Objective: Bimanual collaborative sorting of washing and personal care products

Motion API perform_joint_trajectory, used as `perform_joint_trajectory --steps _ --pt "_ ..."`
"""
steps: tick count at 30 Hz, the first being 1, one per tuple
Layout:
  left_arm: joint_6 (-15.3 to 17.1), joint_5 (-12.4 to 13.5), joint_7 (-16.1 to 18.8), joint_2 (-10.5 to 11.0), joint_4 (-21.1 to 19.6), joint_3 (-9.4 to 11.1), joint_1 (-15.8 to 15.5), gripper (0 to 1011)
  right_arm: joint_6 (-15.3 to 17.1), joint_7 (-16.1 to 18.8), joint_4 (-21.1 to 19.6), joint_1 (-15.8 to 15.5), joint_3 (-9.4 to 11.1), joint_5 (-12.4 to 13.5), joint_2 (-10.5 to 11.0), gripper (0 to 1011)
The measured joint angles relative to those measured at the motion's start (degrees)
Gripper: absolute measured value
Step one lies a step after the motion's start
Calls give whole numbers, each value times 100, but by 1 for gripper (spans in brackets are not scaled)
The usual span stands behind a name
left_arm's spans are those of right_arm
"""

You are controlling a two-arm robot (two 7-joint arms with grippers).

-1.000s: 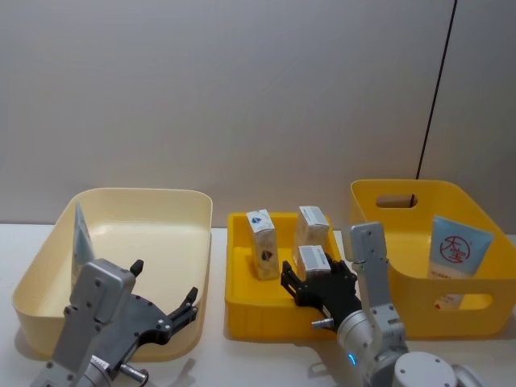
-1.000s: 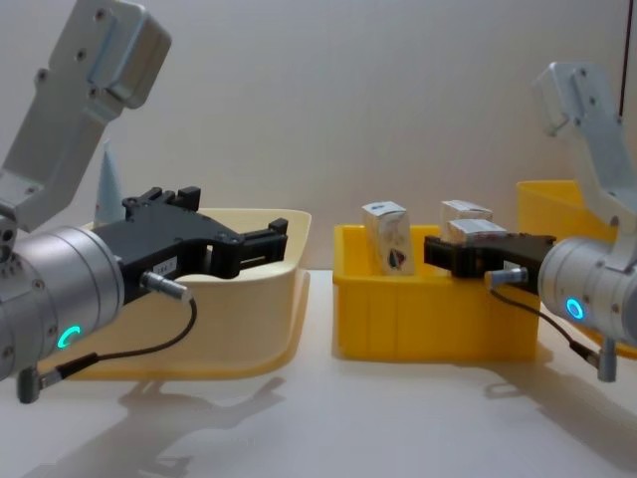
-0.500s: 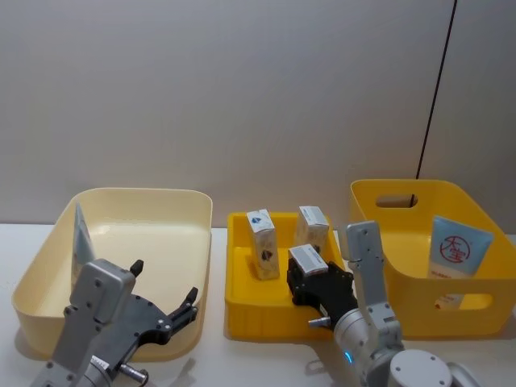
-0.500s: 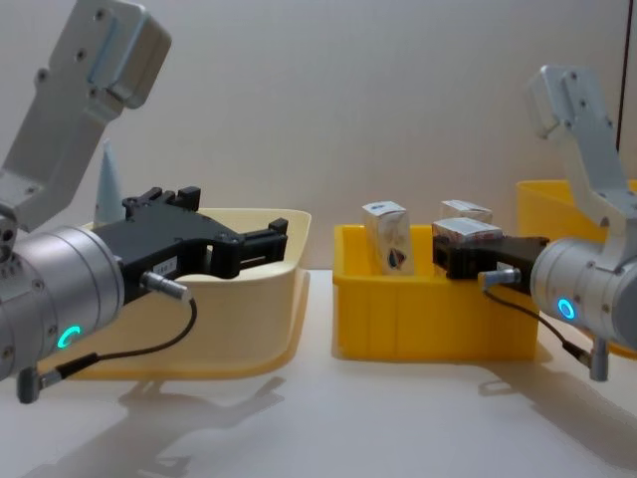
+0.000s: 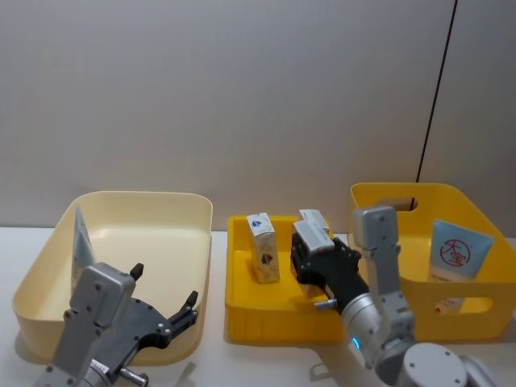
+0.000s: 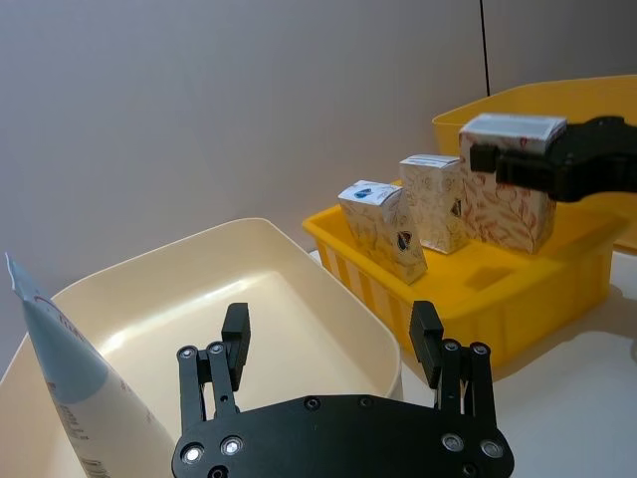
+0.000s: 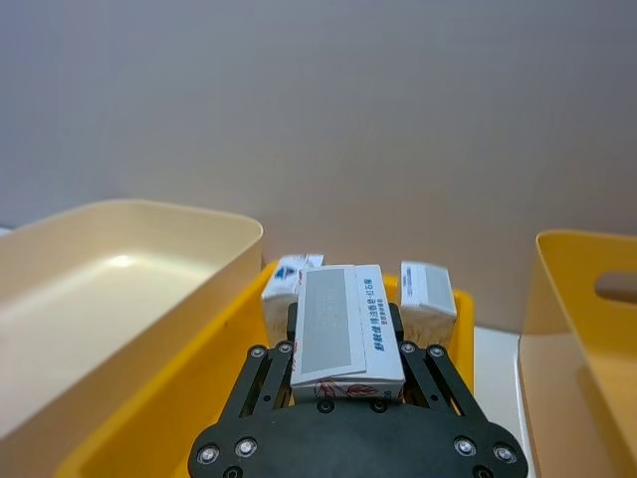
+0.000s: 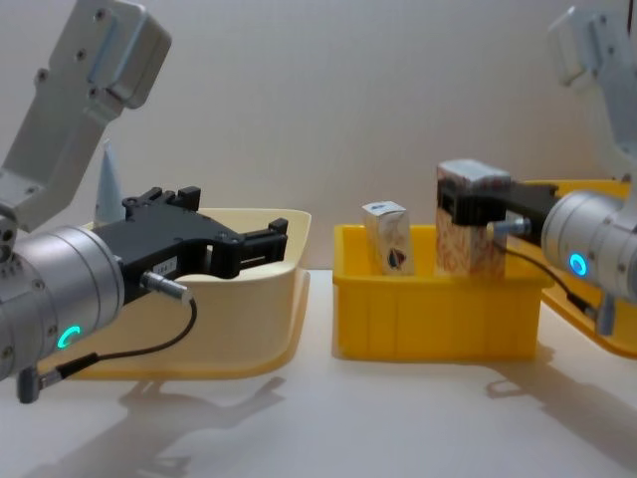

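Right wrist view: the right gripper point(image 7: 347, 383) has its jaws clamped on the top of a white carton point(image 7: 345, 330), lifted above the small yellow tray point(image 5: 242, 294), seemingly to clear the rim on its way out. Two more cartons point(image 6: 382, 227) stand in that tray. The left gripper point(image 6: 332, 351) hangs near the front of the cream bin point(image 5: 197, 211) with jaws apart and empty, likely placed to receive. A blue tube point(image 6: 60, 368) leans in the cream bin; another tube point(image 5: 456, 251) sits in the yellow bin point(image 5: 367, 195).
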Motion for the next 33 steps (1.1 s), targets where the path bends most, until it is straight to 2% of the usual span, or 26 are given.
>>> perform_joint_trajectory --steps 13,23,33 --pt "0 0 0 0 0 0 0 1003 -434 131 -494 74 262 100 54 401" --pt "0 0 0 0 0 0 0 1003 -715 43 -984 117 667 128 177 399" --pt "0 0 0 0 0 0 0 1003 -828 -309 -1445 12 1168 -5 323 399"
